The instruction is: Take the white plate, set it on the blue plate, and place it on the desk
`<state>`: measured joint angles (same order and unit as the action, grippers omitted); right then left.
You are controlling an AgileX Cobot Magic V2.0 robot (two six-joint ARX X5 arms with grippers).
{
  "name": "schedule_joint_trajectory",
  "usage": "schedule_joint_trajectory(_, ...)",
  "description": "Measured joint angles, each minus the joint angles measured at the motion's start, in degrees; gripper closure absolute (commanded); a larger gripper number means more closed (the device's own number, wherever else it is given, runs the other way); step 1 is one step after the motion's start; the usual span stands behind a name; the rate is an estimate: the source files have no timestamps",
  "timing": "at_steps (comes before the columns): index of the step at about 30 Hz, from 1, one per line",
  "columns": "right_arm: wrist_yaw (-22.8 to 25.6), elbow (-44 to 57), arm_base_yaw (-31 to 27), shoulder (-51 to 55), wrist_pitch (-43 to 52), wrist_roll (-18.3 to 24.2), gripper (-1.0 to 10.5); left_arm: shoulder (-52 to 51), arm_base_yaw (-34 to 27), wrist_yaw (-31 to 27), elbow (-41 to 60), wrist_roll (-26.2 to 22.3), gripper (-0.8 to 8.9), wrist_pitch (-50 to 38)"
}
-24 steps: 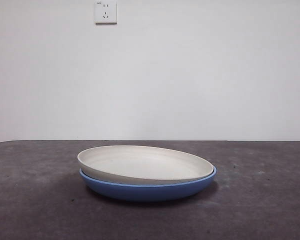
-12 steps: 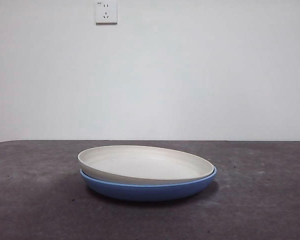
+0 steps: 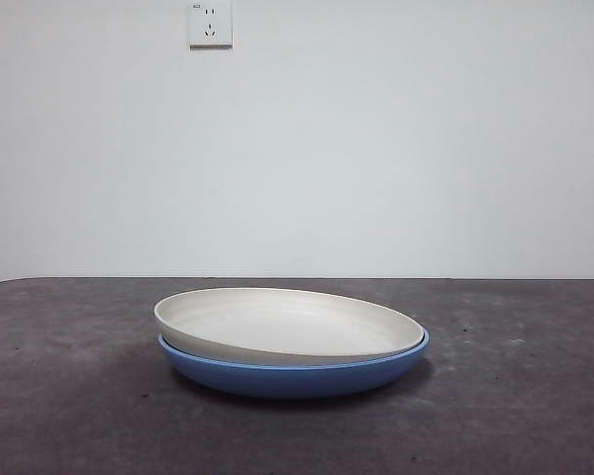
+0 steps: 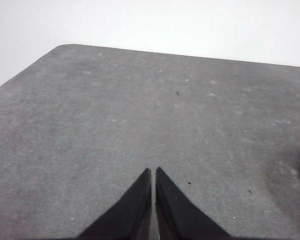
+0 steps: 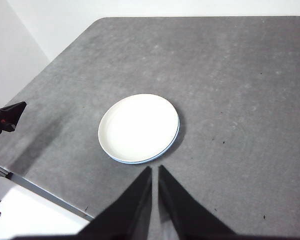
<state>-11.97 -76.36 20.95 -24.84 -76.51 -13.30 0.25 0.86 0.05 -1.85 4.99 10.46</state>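
On the blue plate (image 3: pixel 293 377) the white plate (image 3: pixel 288 325) stays unmoved.

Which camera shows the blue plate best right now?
The front view: the blue plate shows its whole near wall under the white plate. The right wrist view shows only a thin blue crescent at the white plate's edge. The left wrist view shows none of it.

The white plate (image 3: pixel 287 325) is an off-white, creamy matte, and the blue plate (image 3: pixel 295 377) is a glossy medium blue with a paler line along its rim. The desk (image 3: pixel 515 416) is dark grey with fine pale and dark speckles, and the wall (image 3: pixel 376 148) is plain white with a white socket (image 3: pixel 209 24). Both the left gripper (image 4: pixel 153 172) and the right gripper (image 5: pixel 155 170) are plain black.
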Motion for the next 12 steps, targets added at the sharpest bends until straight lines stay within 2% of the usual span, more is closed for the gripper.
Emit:
schedule_joint_trajectory(7,0.04,0.0,-0.02,0.0,0.0,0.37,9.3,0.0,0.0,0.0,0.0,0.0,7.97,0.0)
schedule_joint_trajectory(12,1.42,0.44,-3.34,0.04,0.98,5.29,9.3,0.0,0.0,0.0,0.0,0.0,7.97,0.0)
